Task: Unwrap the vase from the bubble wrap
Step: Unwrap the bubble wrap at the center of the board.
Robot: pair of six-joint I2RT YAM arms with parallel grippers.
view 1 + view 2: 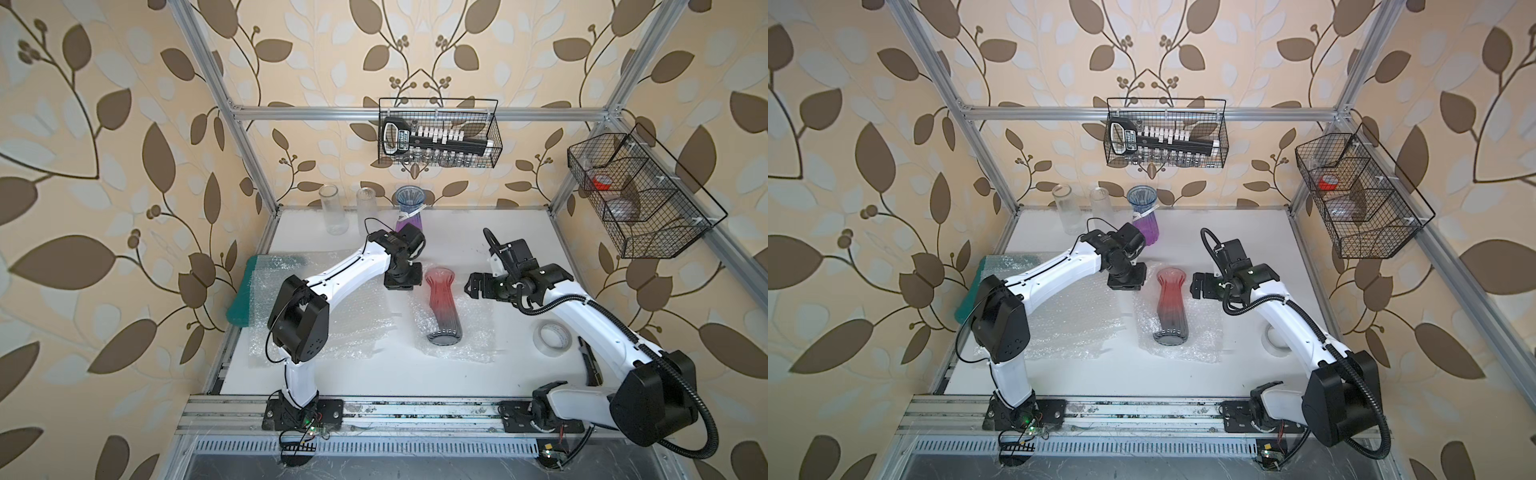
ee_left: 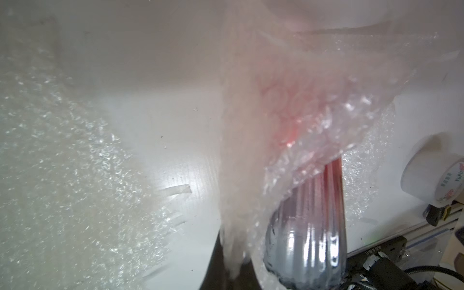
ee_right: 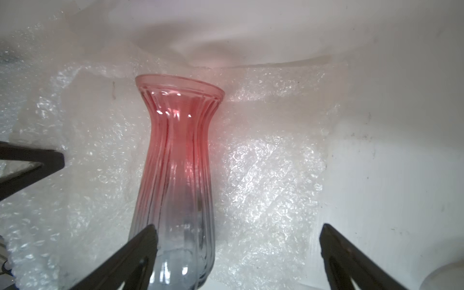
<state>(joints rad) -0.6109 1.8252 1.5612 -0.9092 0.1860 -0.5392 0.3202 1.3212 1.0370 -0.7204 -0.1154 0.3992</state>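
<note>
A ribbed glass vase point(image 1: 441, 307) point(image 1: 1169, 305), red at the mouth and fading to grey at the base, lies on its side on a sheet of bubble wrap point(image 1: 469, 336) point(image 1: 1200, 332) mid-table. My left gripper point(image 1: 400, 286) point(image 1: 1126, 284) points down just left of the vase's mouth. In the left wrist view it point(image 2: 233, 263) is shut on a bunched edge of the bubble wrap point(image 2: 276, 113), which drapes across the red part of the vase point(image 2: 313, 226). My right gripper point(image 1: 471, 286) point(image 1: 1196, 286) point(image 3: 238, 226) stands open right of the mouth, holding nothing, with the vase point(image 3: 175, 175) by one finger.
A second bubble wrap sheet point(image 1: 332, 324) lies under my left arm, partly over a green mat point(image 1: 241, 291). A tape roll point(image 1: 552, 337) sits right of the vase. Two clear vases point(image 1: 332, 210) and a blue-purple one point(image 1: 409, 210) stand at the back. Wire baskets point(image 1: 440, 133) point(image 1: 640, 195) hang on the frame.
</note>
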